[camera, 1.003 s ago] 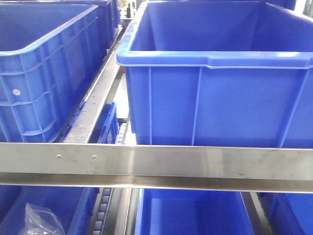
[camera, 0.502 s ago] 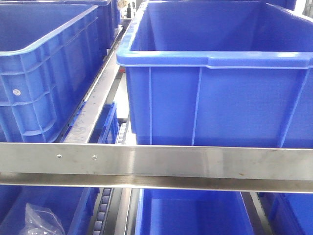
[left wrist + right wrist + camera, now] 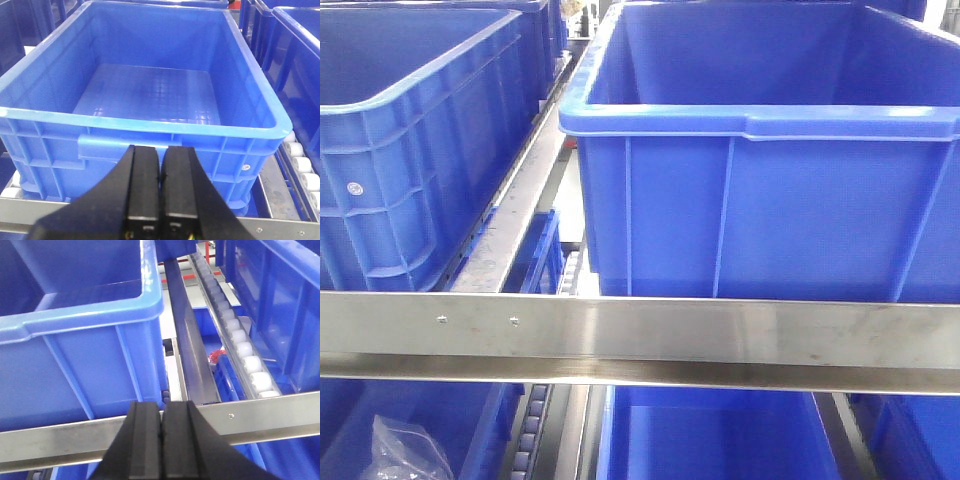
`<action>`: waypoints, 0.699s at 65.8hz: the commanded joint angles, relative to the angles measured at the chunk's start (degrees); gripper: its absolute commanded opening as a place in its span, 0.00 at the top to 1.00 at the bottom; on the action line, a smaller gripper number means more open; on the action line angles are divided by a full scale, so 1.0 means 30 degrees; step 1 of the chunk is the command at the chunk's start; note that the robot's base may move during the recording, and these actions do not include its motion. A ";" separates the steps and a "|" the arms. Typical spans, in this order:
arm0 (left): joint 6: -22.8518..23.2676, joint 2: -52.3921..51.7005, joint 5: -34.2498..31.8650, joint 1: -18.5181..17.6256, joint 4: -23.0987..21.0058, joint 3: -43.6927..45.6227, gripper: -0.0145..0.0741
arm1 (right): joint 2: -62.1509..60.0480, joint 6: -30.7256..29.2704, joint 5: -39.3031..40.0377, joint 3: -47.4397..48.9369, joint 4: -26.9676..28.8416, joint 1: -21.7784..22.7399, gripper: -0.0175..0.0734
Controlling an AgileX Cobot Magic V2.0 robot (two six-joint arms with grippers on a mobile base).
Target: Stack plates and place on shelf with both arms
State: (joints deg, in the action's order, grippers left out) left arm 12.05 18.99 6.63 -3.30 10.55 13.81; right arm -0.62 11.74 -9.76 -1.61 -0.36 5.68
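While both grippers, left (image 3: 160, 172) and right (image 3: 161, 432), pressed closed: blue crates (image 3: 760, 150) on steel racking (image 3: 640, 340).

no readable text, labels or numbers

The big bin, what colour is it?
The bin is bright blue all over, inside and out. It shows best in the left wrist view.

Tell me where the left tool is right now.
In the left wrist view, the left tool sits low at centre, shut and empty, just in front of the near wall of an empty blue bin that rests on the shelf's white rollers.
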 commanded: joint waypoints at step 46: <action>0.0055 0.0136 -0.1655 -0.0138 -0.0052 0.0588 0.74 | -0.0366 -0.0039 0.2515 -0.0034 -0.0007 0.0102 0.75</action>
State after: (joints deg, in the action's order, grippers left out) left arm 12.05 18.99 6.63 -3.30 10.55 13.81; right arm -0.64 11.74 -7.86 -1.61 -0.36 5.68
